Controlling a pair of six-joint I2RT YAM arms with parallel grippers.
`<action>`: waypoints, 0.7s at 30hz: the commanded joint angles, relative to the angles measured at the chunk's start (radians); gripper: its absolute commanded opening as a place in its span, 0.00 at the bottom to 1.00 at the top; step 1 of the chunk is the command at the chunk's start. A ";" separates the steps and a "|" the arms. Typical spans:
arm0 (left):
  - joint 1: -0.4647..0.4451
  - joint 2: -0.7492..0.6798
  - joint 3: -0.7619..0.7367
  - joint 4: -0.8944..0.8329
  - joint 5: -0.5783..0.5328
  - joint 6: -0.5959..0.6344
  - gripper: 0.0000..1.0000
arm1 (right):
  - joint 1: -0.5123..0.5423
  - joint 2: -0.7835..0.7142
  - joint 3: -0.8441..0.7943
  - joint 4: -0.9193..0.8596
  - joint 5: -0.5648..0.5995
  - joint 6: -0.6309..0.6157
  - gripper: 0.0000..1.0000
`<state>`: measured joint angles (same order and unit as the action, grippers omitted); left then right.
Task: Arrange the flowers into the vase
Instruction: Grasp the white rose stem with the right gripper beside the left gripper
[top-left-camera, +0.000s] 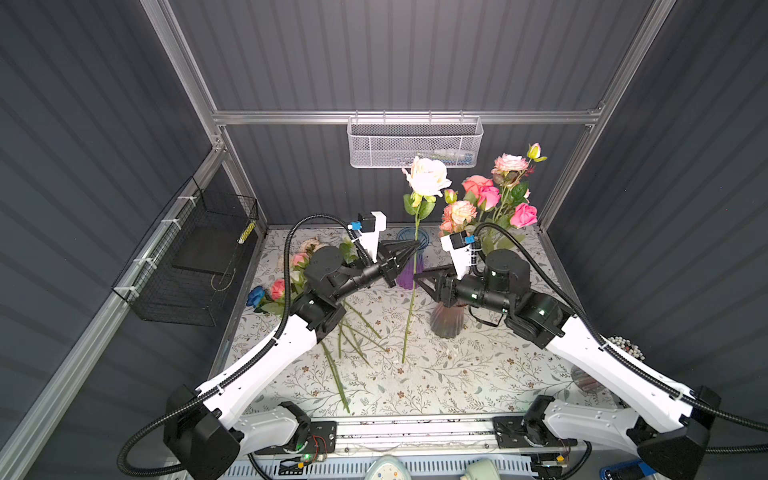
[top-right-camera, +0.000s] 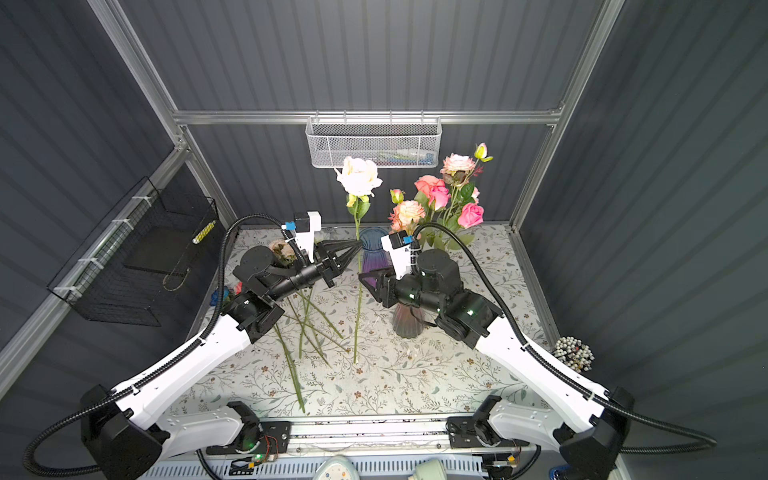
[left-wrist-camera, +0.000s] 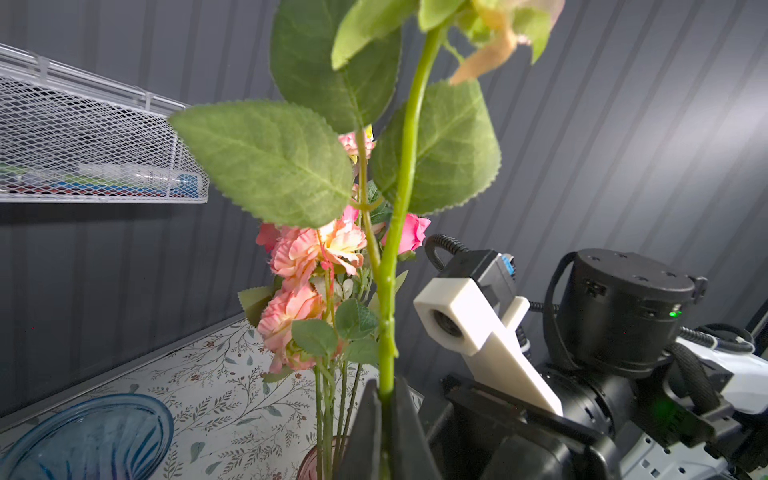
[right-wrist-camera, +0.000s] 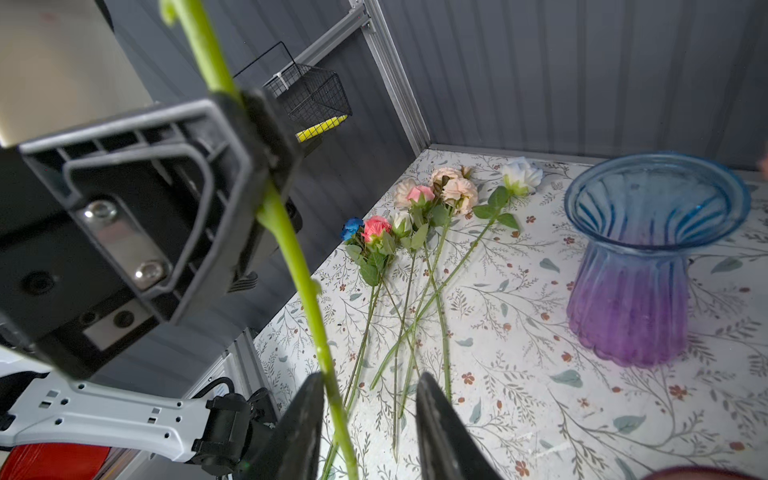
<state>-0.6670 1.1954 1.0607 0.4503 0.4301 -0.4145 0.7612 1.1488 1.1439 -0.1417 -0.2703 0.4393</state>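
A cream rose (top-left-camera: 428, 176) (top-right-camera: 359, 176) stands upright over the middle of the table. My left gripper (top-left-camera: 415, 246) (left-wrist-camera: 384, 399) is shut on its green stem (left-wrist-camera: 388, 291). Lower down, my right gripper (top-left-camera: 417, 277) (right-wrist-camera: 370, 382) is open, with the same stem (right-wrist-camera: 307, 286) between its jaws and close to one finger. A pinkish vase (top-left-camera: 449, 322) under the right arm holds several pink and coral flowers (top-left-camera: 486, 195). An empty blue-and-purple vase (right-wrist-camera: 648, 257) (top-right-camera: 374, 253) stands behind the stem. Several loose flowers (right-wrist-camera: 415, 216), one of them blue (right-wrist-camera: 353, 227), lie at the left.
A white mesh basket (top-left-camera: 413, 143) hangs on the back rail. A black wire basket (top-left-camera: 195, 257) hangs on the left wall. A cluster of beads (top-right-camera: 573, 353) sits at the table's right edge. Loose stems (top-left-camera: 353, 332) spread under the left arm.
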 joint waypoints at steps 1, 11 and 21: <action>-0.003 -0.030 -0.016 0.042 0.008 -0.006 0.00 | 0.006 0.016 0.029 0.038 -0.009 0.015 0.36; -0.004 -0.040 -0.066 0.091 -0.002 -0.033 0.00 | 0.015 0.075 0.065 0.041 -0.022 0.023 0.20; -0.003 -0.062 -0.061 0.020 -0.037 0.008 0.14 | 0.032 0.054 0.056 0.037 0.049 -0.003 0.10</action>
<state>-0.6670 1.1763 0.9966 0.4862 0.4000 -0.4255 0.7929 1.2156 1.1820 -0.1131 -0.2790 0.4484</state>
